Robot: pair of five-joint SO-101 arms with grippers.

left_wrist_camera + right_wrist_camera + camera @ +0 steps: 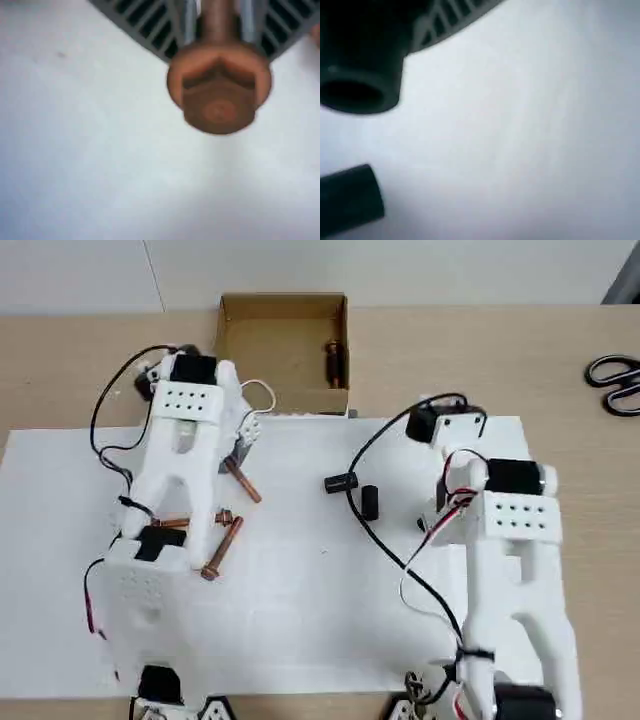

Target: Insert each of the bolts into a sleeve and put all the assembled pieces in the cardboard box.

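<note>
Two grippers, both loaded: the left gripper (217,20) is clamping the held bolt (219,90) by its shaft with jaws nearly closed, and the right gripper (380,30) is pinching the held sleeve (360,70), though its fingertips are hard to make out. A free bolt (222,547) is lying behind the left jaws, with a half-hidden bolt (195,521) tucking under that arm. The near sleeve (370,502) and far sleeve (341,481) are sitting between both jaws on open white paper (300,640). The cardboard box (283,306) is standing just beyond the left jaws and holding an assembled piece (335,362). The scissors (615,385) are getting cut off well past the right jaws.
</note>
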